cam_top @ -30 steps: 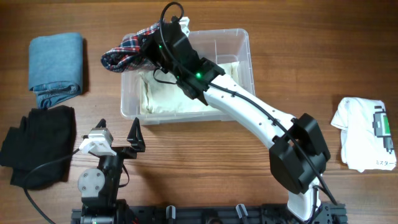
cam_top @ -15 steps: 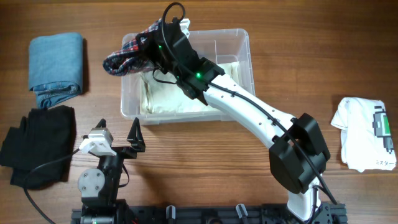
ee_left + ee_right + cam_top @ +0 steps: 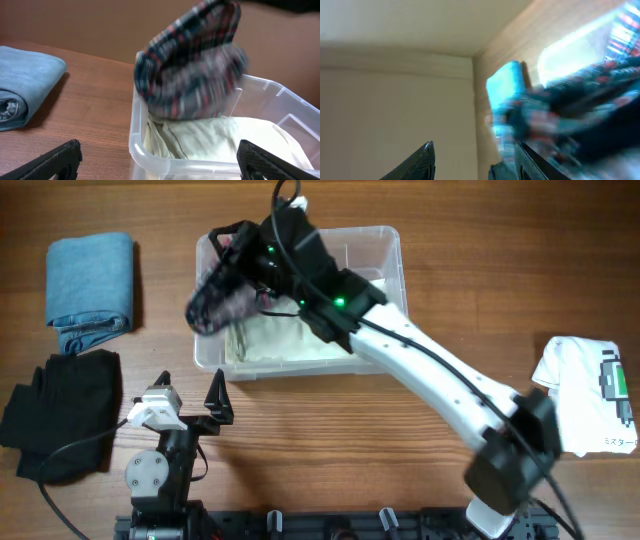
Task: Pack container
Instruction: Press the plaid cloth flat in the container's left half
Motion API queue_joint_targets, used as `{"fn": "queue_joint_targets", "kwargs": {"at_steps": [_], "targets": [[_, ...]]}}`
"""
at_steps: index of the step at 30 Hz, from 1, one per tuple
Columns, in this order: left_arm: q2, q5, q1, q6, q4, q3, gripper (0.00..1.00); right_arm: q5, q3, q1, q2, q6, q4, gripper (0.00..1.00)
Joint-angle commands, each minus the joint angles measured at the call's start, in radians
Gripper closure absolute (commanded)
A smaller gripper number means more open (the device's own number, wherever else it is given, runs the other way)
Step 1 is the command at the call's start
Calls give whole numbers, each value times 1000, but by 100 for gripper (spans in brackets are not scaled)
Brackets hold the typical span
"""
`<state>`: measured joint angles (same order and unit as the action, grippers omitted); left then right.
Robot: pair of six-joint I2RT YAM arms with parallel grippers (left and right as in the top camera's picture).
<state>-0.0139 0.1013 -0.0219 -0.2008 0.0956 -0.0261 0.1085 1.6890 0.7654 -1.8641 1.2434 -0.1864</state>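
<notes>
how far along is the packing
Done: a cream cloth lies in the container. Falling: the right arm has just let go of a plaid garment above the container's left end. Left: folded jeans, a black garment and a white t-shirt lie on the table; the left gripper is open and empty.

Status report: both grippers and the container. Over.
Left gripper open, idle. Right gripper over left end of container, plaid cloth just released and falling from it. Cream cloth already inside. Nothing blocking.
</notes>
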Motion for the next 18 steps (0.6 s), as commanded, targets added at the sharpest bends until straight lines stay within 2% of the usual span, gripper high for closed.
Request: {"fn": "queue_joint_targets", "kwargs": {"at_steps": [1,3,4,8,14,18], "targets": [[7,-6,-8,-10,-2,7,0,26,5,9,124,-269,-59,50],[7,-6,-8,-10,-2,7,0,14,5,12,156,-498,-117,50],[7,-6,-8,-10,-2,7,0,3,5,12,156,-555,-142,50],[7,-6,-8,-10,-2,7,0,-7,5,-2,136,-653,-267,51],[7,-6,-8,-10,-2,7,0,-3,5,-2,42,-755,-357,60],[7,-6,-8,-10,-2,7,0,-2,5,-2,-15,-784,-491,85]]}}
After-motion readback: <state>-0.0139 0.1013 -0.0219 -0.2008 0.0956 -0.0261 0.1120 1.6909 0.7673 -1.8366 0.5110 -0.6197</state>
